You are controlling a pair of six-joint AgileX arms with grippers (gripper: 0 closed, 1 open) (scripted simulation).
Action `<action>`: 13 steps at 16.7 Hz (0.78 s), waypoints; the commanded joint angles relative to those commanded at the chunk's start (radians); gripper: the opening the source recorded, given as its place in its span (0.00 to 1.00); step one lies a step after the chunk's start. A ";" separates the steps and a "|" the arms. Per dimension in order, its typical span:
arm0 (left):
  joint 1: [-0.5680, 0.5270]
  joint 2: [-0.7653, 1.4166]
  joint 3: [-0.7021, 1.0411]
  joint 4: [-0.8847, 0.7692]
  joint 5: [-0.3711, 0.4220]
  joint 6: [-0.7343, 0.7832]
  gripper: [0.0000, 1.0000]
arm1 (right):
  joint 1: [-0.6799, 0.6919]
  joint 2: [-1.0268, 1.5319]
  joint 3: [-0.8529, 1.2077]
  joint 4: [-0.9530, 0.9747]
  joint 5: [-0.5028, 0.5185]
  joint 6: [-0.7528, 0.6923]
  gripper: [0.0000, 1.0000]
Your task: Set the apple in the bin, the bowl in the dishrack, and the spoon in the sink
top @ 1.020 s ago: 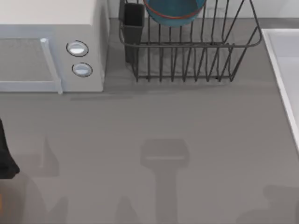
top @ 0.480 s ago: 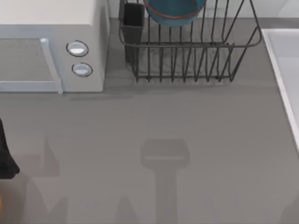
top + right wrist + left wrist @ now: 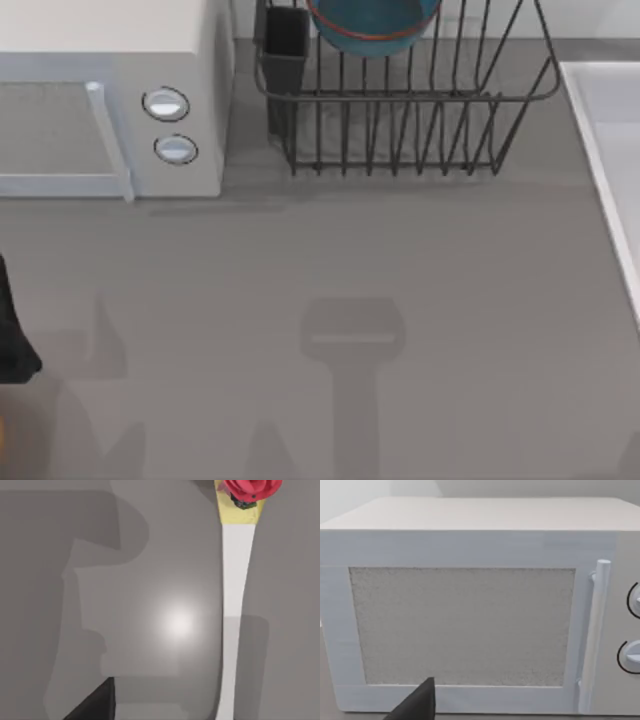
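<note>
Top view: bowl [image 3: 372,24] in dishrack [image 3: 420,110]

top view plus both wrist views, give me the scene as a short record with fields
bowl: blue bowl sits in the dishrack, at the table's far edge
utensil cup: dark, at the dishrack's left corner
microwave: white, two round knobs, door shut, far left; the left wrist view faces its door
sink: white rim at the right edge
spoon: white handle lying flat on the table, a red decoration at one end, seen in the right wrist view
bowl step: done
spoon step: not yet done
</note>
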 joint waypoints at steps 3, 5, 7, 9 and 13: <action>0.000 0.000 0.000 0.000 0.000 0.000 1.00 | 0.000 0.069 -0.075 0.156 0.000 0.002 1.00; 0.000 0.000 0.000 0.000 0.000 0.000 1.00 | 0.001 0.118 -0.130 0.266 0.000 0.003 1.00; 0.000 0.000 0.000 0.000 0.000 0.000 1.00 | 0.002 0.157 -0.172 0.341 0.000 0.004 1.00; 0.000 0.000 0.000 0.000 0.000 0.000 1.00 | 0.002 0.176 -0.192 0.374 0.000 0.005 1.00; 0.000 0.000 0.000 0.000 0.000 0.000 1.00 | 0.002 0.177 -0.193 0.376 0.000 0.005 1.00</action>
